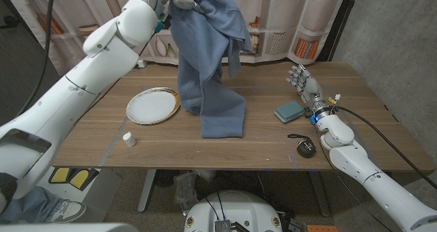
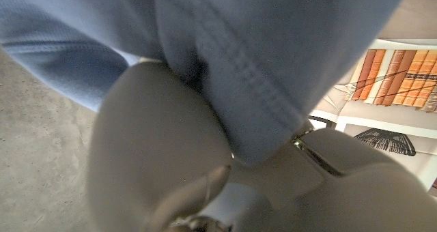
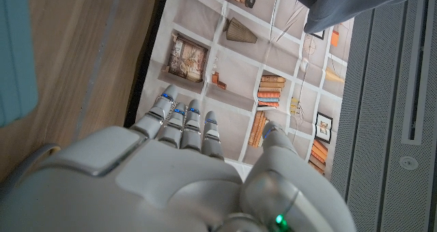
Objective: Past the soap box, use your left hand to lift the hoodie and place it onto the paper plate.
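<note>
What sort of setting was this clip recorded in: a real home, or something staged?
Probably a staged lab or test bay. The bookshelf backdrop looks printed, a grey panel wall stands beside it, and the wooden table sits on a bare floor with cables.

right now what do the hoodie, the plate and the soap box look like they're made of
Hoodie: soft blue knit fabric, matte; it drapes in folds from the left hand, and the left wrist view shows a stitched seam.
Paper plate: thin, white and matte with a darker patterned rim; looks like paper, though coated card is possible.
Soap box: teal with rounded corners, smooth and dull; probably plastic, hard to confirm.
</note>
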`<state>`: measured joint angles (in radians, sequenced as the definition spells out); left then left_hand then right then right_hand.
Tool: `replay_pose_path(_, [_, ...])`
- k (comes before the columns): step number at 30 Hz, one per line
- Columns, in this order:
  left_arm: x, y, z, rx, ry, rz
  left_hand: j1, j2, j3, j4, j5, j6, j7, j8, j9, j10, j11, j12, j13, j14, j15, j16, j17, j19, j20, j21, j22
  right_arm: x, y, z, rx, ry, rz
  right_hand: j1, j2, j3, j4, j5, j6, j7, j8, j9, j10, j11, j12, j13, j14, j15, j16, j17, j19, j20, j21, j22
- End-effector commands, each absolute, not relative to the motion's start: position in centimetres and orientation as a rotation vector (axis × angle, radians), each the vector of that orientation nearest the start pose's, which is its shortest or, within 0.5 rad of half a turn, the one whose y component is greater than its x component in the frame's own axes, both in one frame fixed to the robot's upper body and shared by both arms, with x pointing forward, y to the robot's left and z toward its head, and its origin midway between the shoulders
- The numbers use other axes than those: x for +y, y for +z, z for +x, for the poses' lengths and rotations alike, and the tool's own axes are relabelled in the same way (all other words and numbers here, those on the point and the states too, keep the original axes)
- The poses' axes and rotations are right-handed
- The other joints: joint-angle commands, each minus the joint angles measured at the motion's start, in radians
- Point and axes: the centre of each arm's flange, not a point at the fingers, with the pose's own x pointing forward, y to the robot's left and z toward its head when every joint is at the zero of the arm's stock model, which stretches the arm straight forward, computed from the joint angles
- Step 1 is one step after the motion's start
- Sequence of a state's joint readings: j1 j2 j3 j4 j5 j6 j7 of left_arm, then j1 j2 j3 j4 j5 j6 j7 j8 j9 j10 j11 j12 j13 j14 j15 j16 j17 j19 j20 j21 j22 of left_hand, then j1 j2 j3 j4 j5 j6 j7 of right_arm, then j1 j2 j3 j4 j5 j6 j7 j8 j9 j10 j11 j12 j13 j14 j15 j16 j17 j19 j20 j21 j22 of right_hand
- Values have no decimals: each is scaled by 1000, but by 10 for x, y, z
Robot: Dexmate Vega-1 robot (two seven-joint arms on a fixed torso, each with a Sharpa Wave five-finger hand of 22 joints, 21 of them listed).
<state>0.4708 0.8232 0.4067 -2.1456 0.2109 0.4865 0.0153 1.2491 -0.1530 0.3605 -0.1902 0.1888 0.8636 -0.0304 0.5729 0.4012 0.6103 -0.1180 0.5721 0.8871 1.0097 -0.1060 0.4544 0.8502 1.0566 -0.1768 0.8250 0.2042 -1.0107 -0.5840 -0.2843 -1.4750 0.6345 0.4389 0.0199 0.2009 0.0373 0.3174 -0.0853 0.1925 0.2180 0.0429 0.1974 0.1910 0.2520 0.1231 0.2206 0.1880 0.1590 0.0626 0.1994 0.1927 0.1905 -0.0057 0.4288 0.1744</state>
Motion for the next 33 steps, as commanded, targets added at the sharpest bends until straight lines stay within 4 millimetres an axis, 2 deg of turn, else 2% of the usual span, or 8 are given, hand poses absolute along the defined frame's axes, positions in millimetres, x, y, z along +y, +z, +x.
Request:
replay_pose_path(1, [240, 277, 445, -973, 296, 1008, 189, 195, 58, 51, 5, 119, 105, 6, -1, 13, 1, -5, 4, 65, -104, -4, 5, -9, -30, 8, 2, -311, -28, 600, -742, 215, 16, 1, 2, 5, -5, -3, 11, 3, 2, 2, 5, 1, 5, 4, 10, 2, 0, 2, 10, 5, -3, 6])
replay_pose_path(10, [256, 270, 452, -959, 310, 949, 187, 192, 62, 51, 6, 123, 104, 6, -4, 16, -1, -9, 7, 69, -105, -8, 10, -14, -29, 16, 0, -311, -25, 606, -730, 222, 16, 1, 2, 4, -5, -3, 11, 3, 2, 2, 6, -1, 5, 4, 10, 3, 0, 2, 10, 5, -6, 6])
replay_pose_path(20, [271, 267, 448, -954, 331, 927, 185, 191, 67, 51, 6, 123, 105, 5, -6, 18, -2, -13, 10, 71, -102, -12, 16, -18, -28, 26, -3, -313, -24, 609, -732, 218, 20, 1, 3, 4, -6, -3, 11, 4, 2, 2, 6, 1, 4, 4, 10, 2, 0, 2, 11, 4, -8, 6])
replay_pose_path(33, [293, 249, 457, -875, 334, 924, 182, 188, 73, 52, 7, 125, 100, 6, -7, 24, -1, -19, 13, 74, -102, -18, 23, -25, -28, 38, -5, -308, -18, 618, -727, 232, 5, 2, 4, 3, -7, -3, 12, 4, 2, 2, 6, 1, 4, 4, 10, 3, -1, 2, 12, 4, -13, 6])
